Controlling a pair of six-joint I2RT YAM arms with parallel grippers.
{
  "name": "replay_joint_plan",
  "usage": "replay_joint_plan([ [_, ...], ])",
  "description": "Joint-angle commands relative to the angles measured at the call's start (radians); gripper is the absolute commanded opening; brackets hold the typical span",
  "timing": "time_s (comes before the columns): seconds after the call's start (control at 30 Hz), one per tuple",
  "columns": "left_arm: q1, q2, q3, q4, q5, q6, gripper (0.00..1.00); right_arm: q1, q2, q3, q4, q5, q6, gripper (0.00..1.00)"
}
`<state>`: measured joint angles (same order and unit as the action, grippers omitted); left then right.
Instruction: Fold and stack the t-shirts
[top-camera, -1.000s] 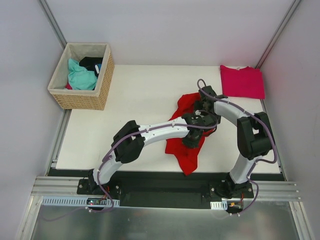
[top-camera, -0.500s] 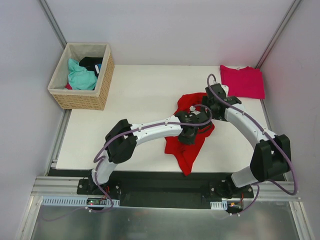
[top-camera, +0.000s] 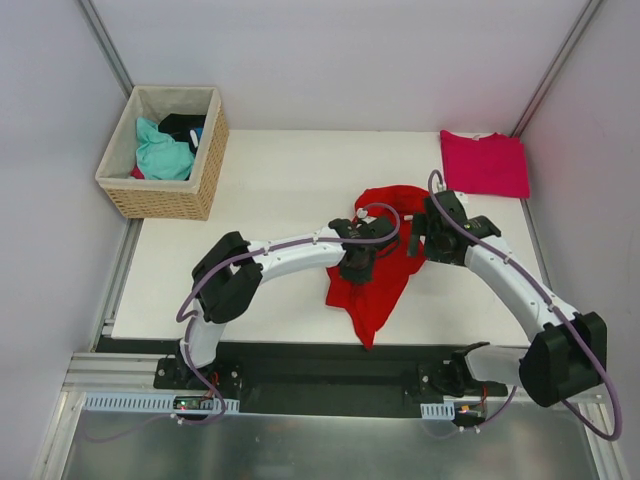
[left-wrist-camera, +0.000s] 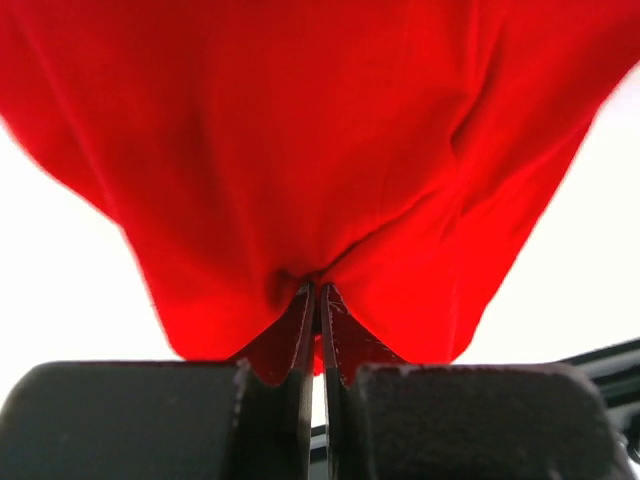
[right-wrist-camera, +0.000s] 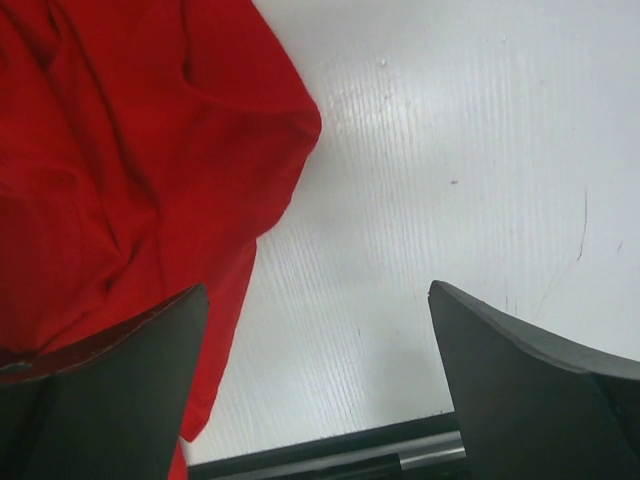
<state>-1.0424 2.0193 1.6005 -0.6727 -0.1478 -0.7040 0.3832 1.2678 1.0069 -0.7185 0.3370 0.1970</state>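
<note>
The red t-shirt (top-camera: 378, 292) was pinched by the left jaws, seemingly for spreading (right jaws held wide apart beside it).

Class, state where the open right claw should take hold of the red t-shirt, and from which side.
Probably its free right-hand edge, approached from the right: the red t-shirt bulges there toward the open right claw, while the left claw pinches it further left.

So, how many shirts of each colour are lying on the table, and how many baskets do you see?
red shirt: 1
pink shirt: 1
basket: 1
Total: 3
</note>
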Motion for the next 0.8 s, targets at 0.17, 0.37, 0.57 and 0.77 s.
replay_joint_plan([
  [0.17, -0.008, -0.076, -0.031, 0.097, 0.057, -0.028, 0.23, 0.071, -0.153, -0.048, -0.064, -0.046, 0.019, 0.96],
  [0.37, -0.01, -0.068, -0.027, 0.114, 0.086, -0.031, 0.57, 0.083, -0.163, -0.048, -0.076, -0.026, 0.013, 0.96],
  [0.57, -0.01, -0.073, -0.03, 0.116, 0.079, -0.028, 0.59, 0.095, -0.153, -0.051, -0.065, -0.026, 0.016, 0.96],
  [0.77, -0.008, -0.076, -0.03, 0.114, 0.083, -0.029, 0.54, 0.105, -0.148, -0.048, -0.068, -0.024, 0.016, 0.96],
])
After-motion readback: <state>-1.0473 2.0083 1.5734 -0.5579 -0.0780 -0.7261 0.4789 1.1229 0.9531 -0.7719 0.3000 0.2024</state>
